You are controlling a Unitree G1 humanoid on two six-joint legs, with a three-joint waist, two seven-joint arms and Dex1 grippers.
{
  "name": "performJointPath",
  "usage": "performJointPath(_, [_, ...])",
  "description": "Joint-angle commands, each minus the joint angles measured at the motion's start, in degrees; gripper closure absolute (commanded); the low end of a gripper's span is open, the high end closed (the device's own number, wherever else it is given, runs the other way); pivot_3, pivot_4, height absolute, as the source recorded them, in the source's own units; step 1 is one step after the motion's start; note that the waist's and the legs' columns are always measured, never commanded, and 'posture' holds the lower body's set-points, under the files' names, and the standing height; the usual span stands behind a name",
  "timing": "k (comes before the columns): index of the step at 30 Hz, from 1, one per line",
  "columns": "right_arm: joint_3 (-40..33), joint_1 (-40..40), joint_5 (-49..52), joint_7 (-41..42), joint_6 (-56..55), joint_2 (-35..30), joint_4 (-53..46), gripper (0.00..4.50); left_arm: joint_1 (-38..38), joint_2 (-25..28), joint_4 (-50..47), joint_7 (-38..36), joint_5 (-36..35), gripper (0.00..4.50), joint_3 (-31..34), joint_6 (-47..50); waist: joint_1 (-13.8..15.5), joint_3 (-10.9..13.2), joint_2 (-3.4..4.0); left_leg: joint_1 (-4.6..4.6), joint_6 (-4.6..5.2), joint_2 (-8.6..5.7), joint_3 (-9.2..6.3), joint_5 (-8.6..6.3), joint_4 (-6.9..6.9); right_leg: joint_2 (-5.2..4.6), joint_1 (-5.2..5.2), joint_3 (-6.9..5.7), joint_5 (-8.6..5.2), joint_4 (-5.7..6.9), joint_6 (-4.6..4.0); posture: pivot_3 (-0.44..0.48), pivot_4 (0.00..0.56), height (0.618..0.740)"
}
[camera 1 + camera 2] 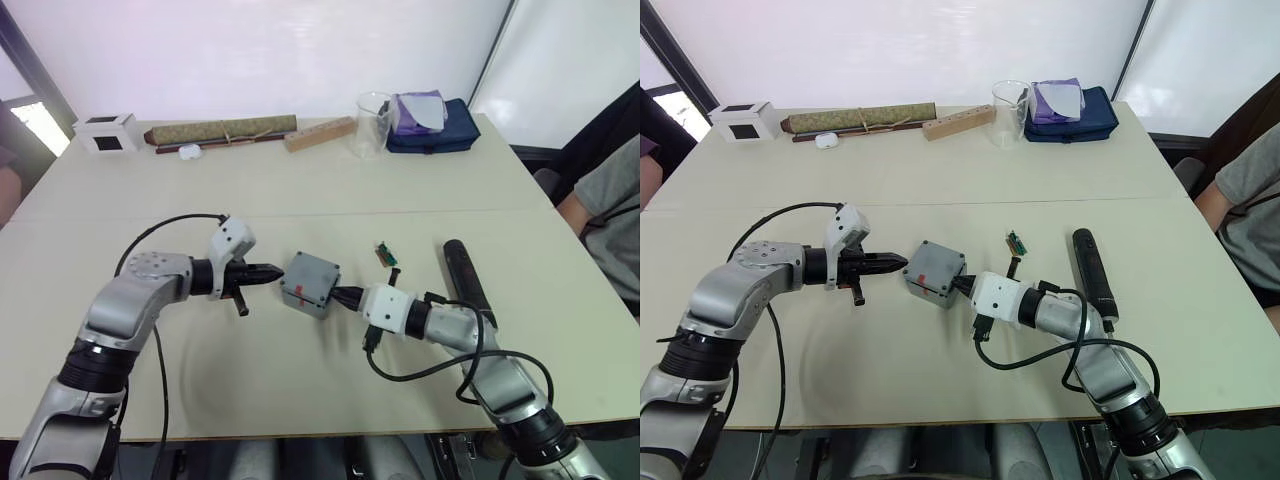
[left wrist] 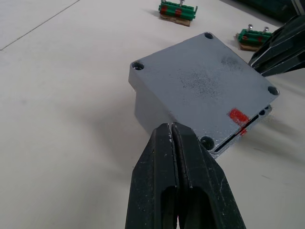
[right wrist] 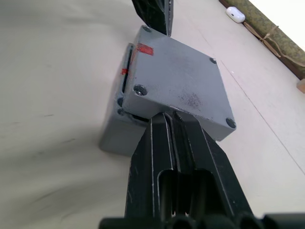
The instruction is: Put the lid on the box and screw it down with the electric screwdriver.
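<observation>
While both claws are meeting at it, the small grey square box [image 1: 309, 287] is sitting near the middle of the desk [image 1: 300, 190].
The flat grey metal-like lid [image 2: 205, 83] is lying askew on it, a gap showing at the red-marked edge. The left gripper [image 1: 272, 271] is pressed together just beside it; the right gripper [image 3: 164, 117], fingers together, is touching the lid's edge. The long black electric screwdriver [image 1: 466, 279] is lying toward the desk's right edge.

We find no legible text, label, brand or number; the lid [image 2: 205, 81] bears only a plain red mark.
</observation>
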Motion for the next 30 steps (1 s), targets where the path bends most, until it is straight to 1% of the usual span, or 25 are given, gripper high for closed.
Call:
performJointPath(1, [0.13, -0.67, 0.3, -0.27, -0.99, 0.5, -1.19, 4.45, -0.05, -0.38, -2.28, -0.63, 0.13, 4.5, -1.22, -1.13, -0.01, 0.0, 0.0, 0.0, 0.0, 0.0, 0.0, 0.0, 0.0, 0.0, 0.0, 0.0, 0.0, 0.0, 0.0, 0.0, 0.15, 0.74])
performJointPath(9, [0.31, -0.28, 0.44, 0.22, -0.92, 0.2, -1.87, 4.45, 0.41, -1.15, -2.77, -1.04, 0.68, 4.5, -1.96, -1.55, 0.0, 0.0, 0.0, 0.0, 0.0, 0.0, 0.0, 0.0, 0.0, 0.0, 0.0, 0.0, 0.0, 0.0, 0.01, 0.0, 0.15, 0.74])
performJointPath(30, [0.79, 0.66, 1.02, 1.94, -1.13, 0.11, -3.96, 4.45, 0.78, -1.1, -5.94, -1.32, 0.81, 4.5, -2.99, -0.09, 0.0, 0.0, 0.0, 0.0, 0.0, 0.0, 0.0, 0.0, 0.0, 0.0, 0.0, 0.0, 0.01, 0.0, 0.01, 0.0, 0.15, 0.74])
